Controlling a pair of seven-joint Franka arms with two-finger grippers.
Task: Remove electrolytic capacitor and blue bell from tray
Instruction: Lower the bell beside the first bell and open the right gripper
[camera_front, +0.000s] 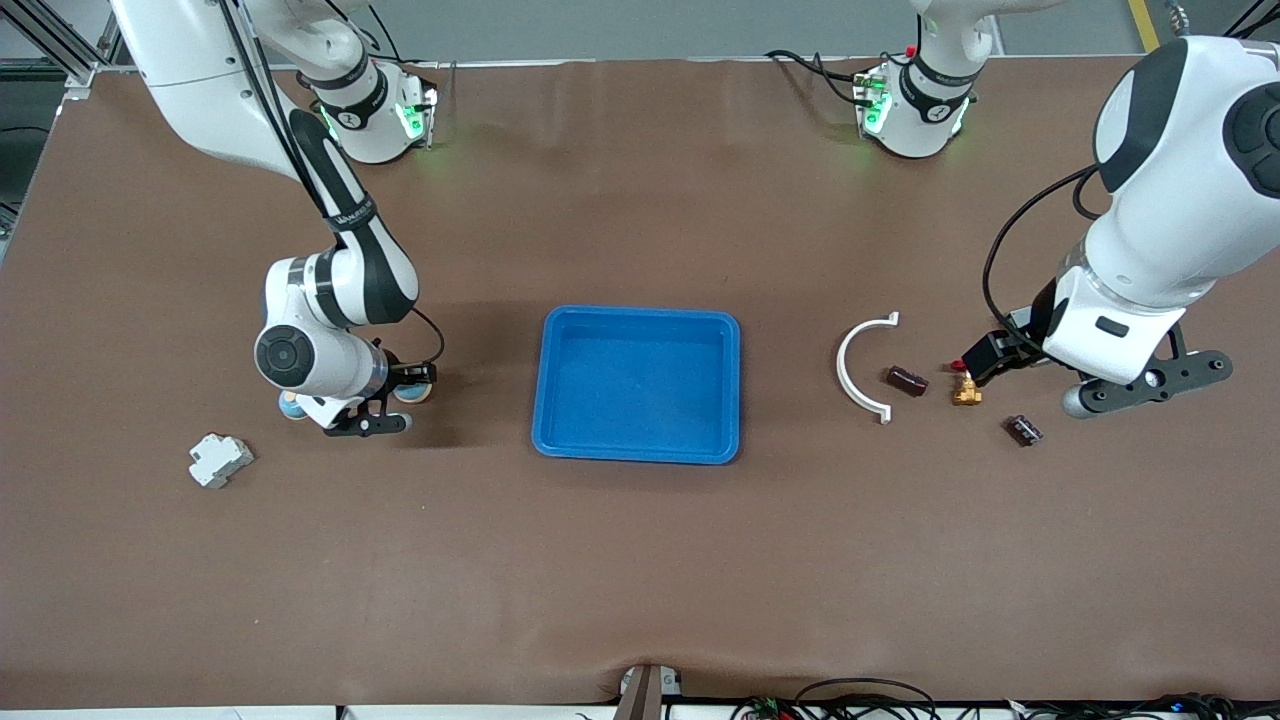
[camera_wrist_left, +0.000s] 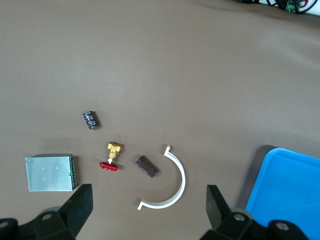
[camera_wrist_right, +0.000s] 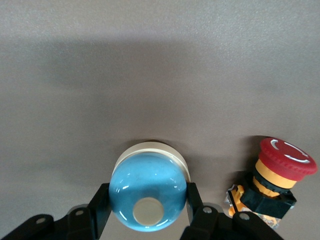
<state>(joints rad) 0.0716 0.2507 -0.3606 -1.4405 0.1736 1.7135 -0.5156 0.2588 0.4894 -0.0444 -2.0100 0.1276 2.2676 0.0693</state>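
1. Front view: the right gripper is low at the right arm's end of the table, beside the blue tray. The left gripper hangs near the capacitor.
2. Left wrist view: fingers wide apart, holding nothing. The capacitor lies near a brass valve.
3. Right wrist view: fingers squeeze the blue bell. A red button stands beside it.
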